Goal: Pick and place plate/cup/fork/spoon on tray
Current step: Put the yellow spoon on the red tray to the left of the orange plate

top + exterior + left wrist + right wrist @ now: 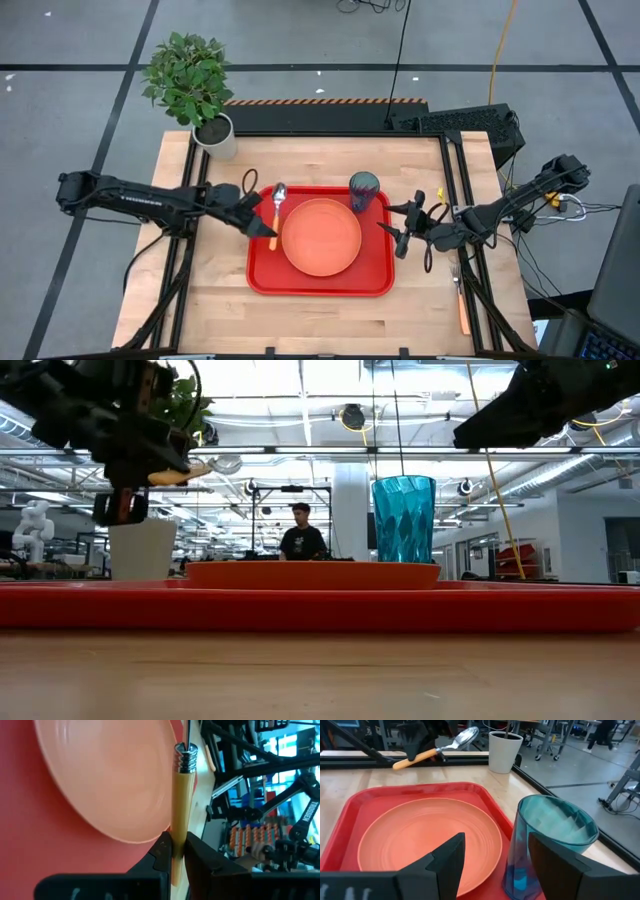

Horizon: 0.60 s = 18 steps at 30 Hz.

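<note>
Red tray (262,278) holds plate (320,238) and cup (364,190).

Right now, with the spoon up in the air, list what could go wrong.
1. The left pincer holds the spoon by its handle end only, above the tray's left edge; it could tilt or slip out.
2. Lowered carelessly, it may land on the plate instead of bare tray.
3. The right pincer is open right beside the cup; a sideways move could tip it.
4. The fork lies off the tray.
</note>
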Each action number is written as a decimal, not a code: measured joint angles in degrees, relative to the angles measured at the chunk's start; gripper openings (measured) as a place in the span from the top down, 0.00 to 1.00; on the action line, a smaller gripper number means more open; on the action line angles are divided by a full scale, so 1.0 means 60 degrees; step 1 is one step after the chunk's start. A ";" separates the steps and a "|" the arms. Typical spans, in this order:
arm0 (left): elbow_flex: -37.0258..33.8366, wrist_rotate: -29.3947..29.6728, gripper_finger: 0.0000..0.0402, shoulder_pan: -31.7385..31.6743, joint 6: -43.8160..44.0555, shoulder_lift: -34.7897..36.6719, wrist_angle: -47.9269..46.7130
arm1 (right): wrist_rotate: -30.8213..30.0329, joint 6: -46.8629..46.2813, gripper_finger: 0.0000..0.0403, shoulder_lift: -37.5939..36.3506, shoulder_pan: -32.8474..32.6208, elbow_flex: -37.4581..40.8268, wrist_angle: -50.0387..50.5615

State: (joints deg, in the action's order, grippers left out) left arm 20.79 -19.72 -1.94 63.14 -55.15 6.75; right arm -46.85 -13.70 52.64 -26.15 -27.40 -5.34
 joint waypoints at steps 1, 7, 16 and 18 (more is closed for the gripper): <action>-0.0145 0.0017 0.93 0.0040 0.0130 0.0015 0.0171 | -0.0011 0.0041 0.47 0.0000 0.0000 0.0000 0.0000; -0.0621 0.0023 0.93 0.0297 0.1145 0.0010 0.0735 | -0.0011 0.0229 0.47 0.0000 0.0000 -0.0004 -0.0054; -0.1524 -0.0330 0.93 0.0542 0.3167 0.0006 0.0469 | -0.0210 0.0509 0.47 0.0000 0.0004 -0.0004 -0.0051; -0.1629 -0.0453 0.93 0.0575 0.3574 0.0006 0.0482 | -0.0207 0.0623 0.47 0.0000 0.0004 -0.0004 -0.0051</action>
State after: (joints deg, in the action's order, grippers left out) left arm 11.01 -22.44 1.51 84.59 -55.11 9.64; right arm -48.10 -9.96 52.64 -26.13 -27.42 -5.65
